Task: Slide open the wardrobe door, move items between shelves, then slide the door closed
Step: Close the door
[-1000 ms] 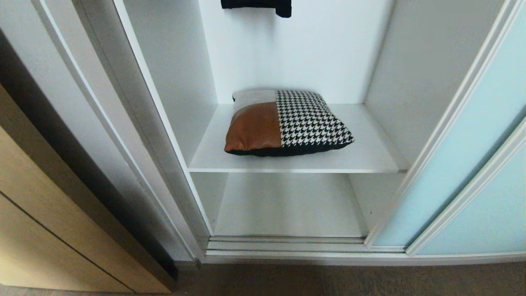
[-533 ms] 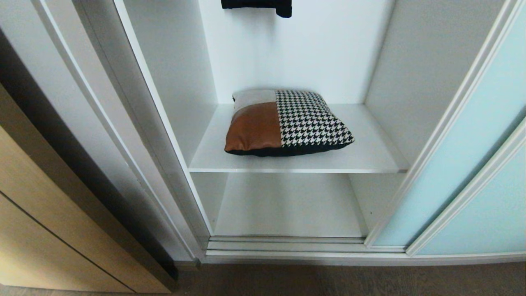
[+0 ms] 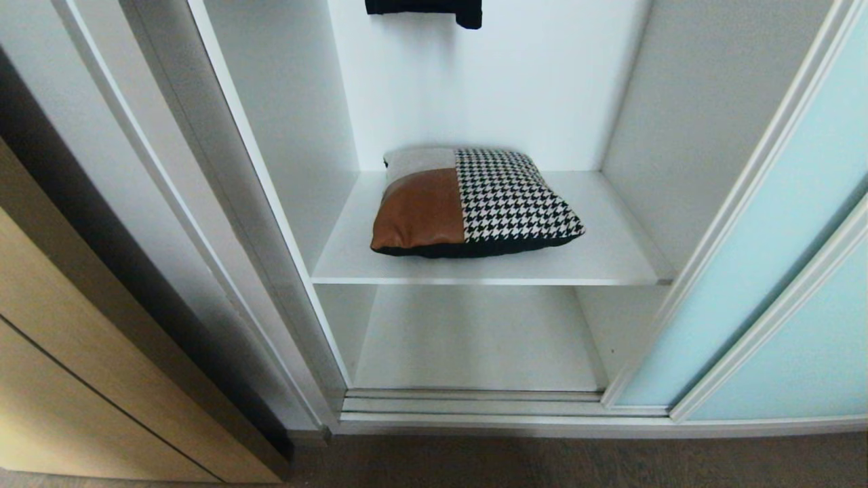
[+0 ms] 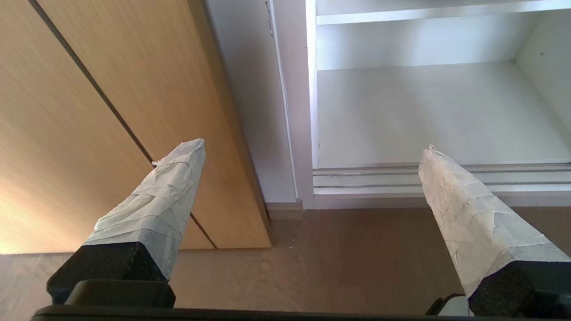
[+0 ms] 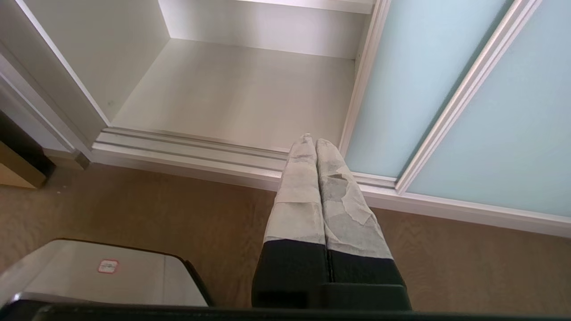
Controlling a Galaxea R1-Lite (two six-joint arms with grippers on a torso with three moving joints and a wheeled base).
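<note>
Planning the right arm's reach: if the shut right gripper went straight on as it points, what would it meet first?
Probably the wardrobe's bottom track, just left of the sliding door's frame; the right gripper aims there, though depth is unclear.

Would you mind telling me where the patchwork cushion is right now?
In the head view, the cushion lies flat on the upper white shelf, centre-left, left of the slid-aside sliding wardrobe door.
</note>
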